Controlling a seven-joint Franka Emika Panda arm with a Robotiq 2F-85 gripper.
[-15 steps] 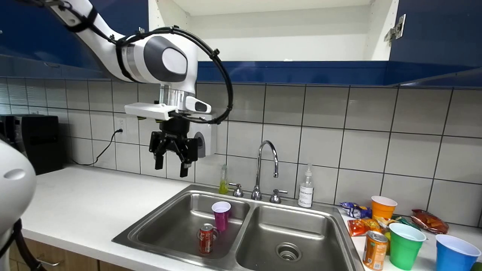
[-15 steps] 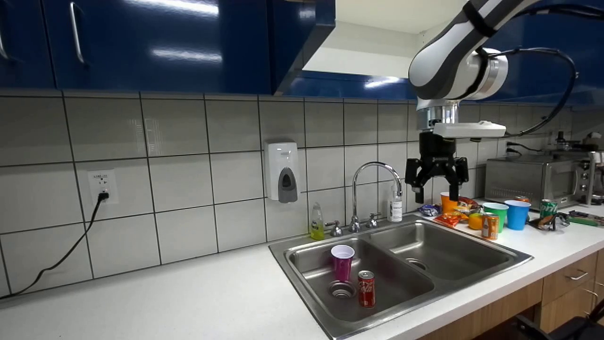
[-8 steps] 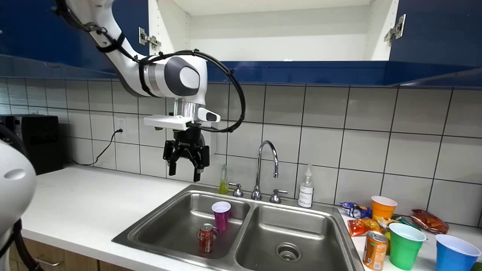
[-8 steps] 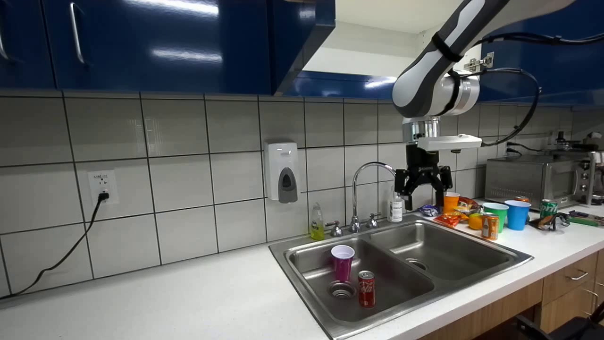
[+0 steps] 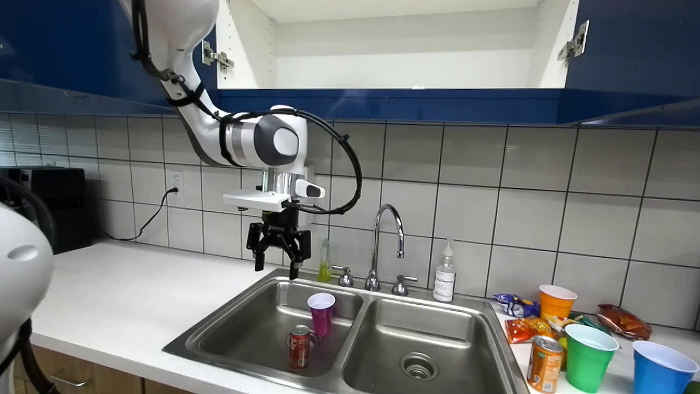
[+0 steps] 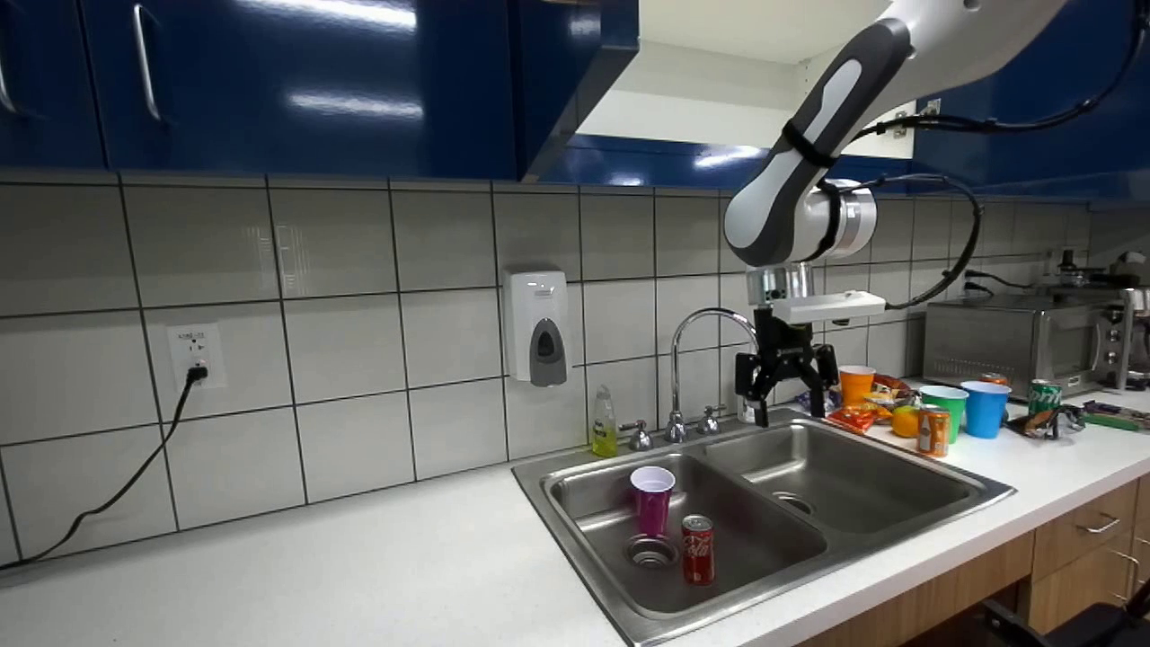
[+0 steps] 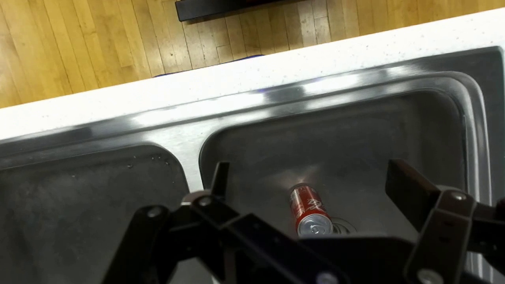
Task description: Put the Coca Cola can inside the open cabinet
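Your tool hangs pointing down above the sink, its jaws spread wide and nothing held between them. The Coca Cola can stands upright in the sink's left basin in both exterior views, well below your tool; in the wrist view you see it framed by the gap between the jaws, silvery top towards the camera. Near it but apart, farther back in the same basin, you have the purple cup, upright. Above the sink, the open cabinet shows you its pale interior, dark blue doors swung out at left and right. Along the sink's far edge, the faucet rises between a bottle of yellow-green liquid on the left and a pump bottle on the right. On the counter to the right stand an orange can, a green cup and a blue cup, an orange cup and snack packets farther back.
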